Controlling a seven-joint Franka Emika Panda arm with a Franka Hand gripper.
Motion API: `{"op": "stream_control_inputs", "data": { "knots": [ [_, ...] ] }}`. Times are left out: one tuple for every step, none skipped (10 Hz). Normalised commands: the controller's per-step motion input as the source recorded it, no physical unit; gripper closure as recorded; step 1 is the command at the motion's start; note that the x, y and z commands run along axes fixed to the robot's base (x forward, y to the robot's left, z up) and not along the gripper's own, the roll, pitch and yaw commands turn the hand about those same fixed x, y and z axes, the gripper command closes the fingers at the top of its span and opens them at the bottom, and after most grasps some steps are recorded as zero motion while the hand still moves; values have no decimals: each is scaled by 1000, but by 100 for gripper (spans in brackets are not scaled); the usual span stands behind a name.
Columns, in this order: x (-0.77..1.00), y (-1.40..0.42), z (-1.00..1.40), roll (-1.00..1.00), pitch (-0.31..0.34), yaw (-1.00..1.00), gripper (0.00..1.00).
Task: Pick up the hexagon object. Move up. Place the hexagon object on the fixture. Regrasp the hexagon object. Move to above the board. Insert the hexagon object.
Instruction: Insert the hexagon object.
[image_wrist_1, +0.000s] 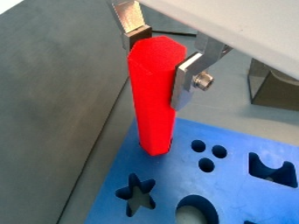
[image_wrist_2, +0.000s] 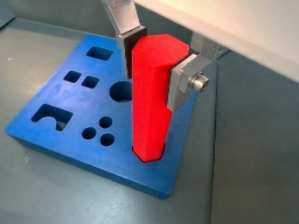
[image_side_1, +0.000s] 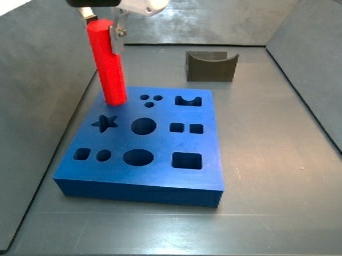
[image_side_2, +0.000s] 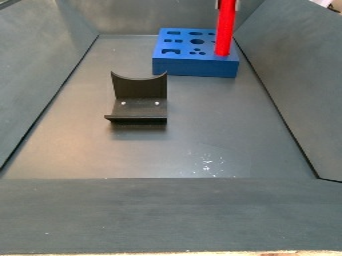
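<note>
The hexagon object (image_wrist_1: 152, 96), a bright red peg, stands upright with my gripper (image_wrist_1: 160, 54) shut on its upper end. Its lower end sits at a corner of the blue board (image_wrist_1: 222, 188), at or in a hole there; how deep cannot be told. In the other wrist view the peg (image_wrist_2: 152, 101) hides that hole, with my gripper (image_wrist_2: 158, 59) clamped on its sides. Both side views show the red peg (image_side_1: 106, 65) (image_side_2: 226, 28) vertical over the board (image_side_1: 147, 165) (image_side_2: 194, 55). The gripper (image_side_1: 100, 14) is at the peg's top. The fixture (image_side_1: 210, 66) (image_side_2: 136, 98) stands apart, empty.
Grey walls (image_side_1: 40, 110) enclose the floor on the sides. The board's star (image_side_1: 106, 123), circle (image_side_1: 144, 127) and square holes (image_side_1: 189, 159) are open. The fixture (image_wrist_1: 275, 87) shows beyond the board in a wrist view.
</note>
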Motion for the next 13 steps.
{"op": "stream_control_inputs", "data": {
  "knots": [
    [254,114,-377,-89,0,-391,100],
    [274,466,-446,-226,11,-317,100],
    [0,0,-103,-1,-36,0,100],
    [0,169,-414,-349,-179,-254,100],
    [0,246,-309,-410,-200,-123,100],
    [0,274,-457,-344,-154,-83,100],
    [0,83,-249,-154,-93,0,100],
    [0,0,-83,0,-21,0,100],
    [-197,-114,-574,129,-139,0,100],
    [-43,0,-1000,67,-121,-6,100],
    [0,0,-71,-39,-61,0,100],
    [0,0,0,6,0,0,100],
    [0,0,0,16,0,0,100]
  ]
}}
